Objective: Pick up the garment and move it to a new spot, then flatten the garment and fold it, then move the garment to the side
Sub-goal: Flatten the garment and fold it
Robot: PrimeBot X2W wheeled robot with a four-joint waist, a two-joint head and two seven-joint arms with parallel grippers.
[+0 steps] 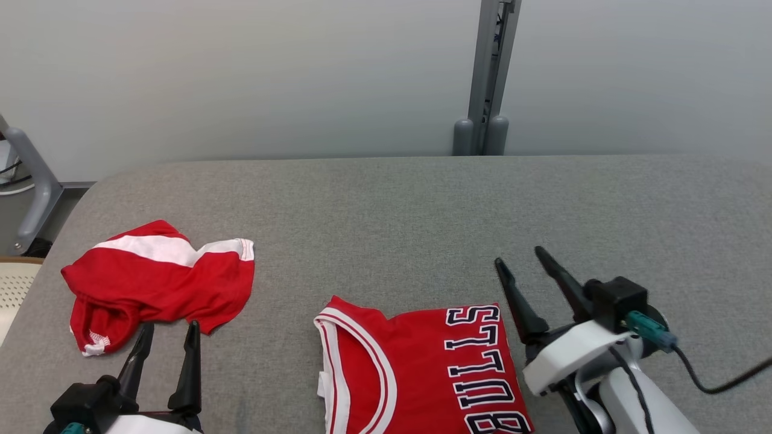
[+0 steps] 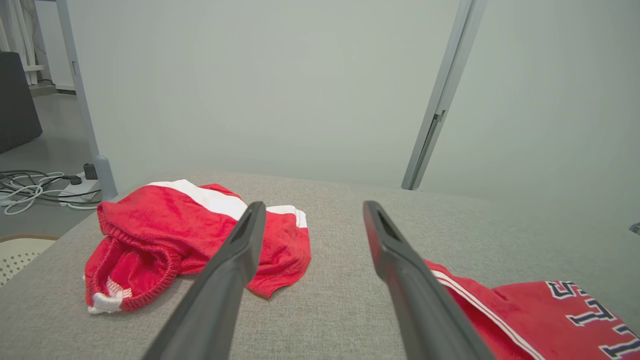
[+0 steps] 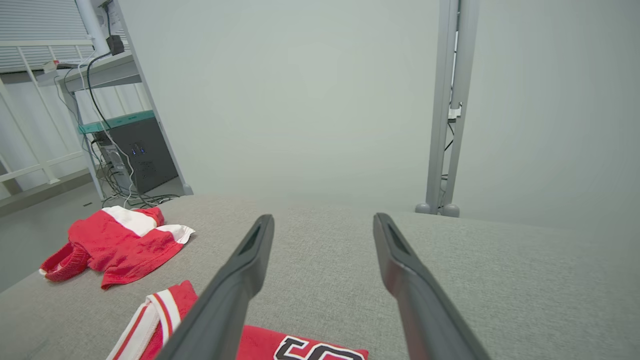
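Wide grey fabric-covered bench [image 1: 422, 205], far-left corner rounded. Two garments lie on it, well apart. Left side: crumpled red shorts with a white band [image 1: 157, 283], elastic waist opening toward the near edge. Near centre: flat red sleeveless jersey [image 1: 416, 367], white-trimmed neckline to the left, dark "BULLS" lettering along its right side.

Bright, even, diffuse throughout. Faint soft shadows under the crumpled shorts [image 1: 158, 277] on the counter [image 1: 386, 205]. Head view sharp. Wrist views bowed at edges, nearest pincer fingers [image 2: 220, 290] slightly soft.
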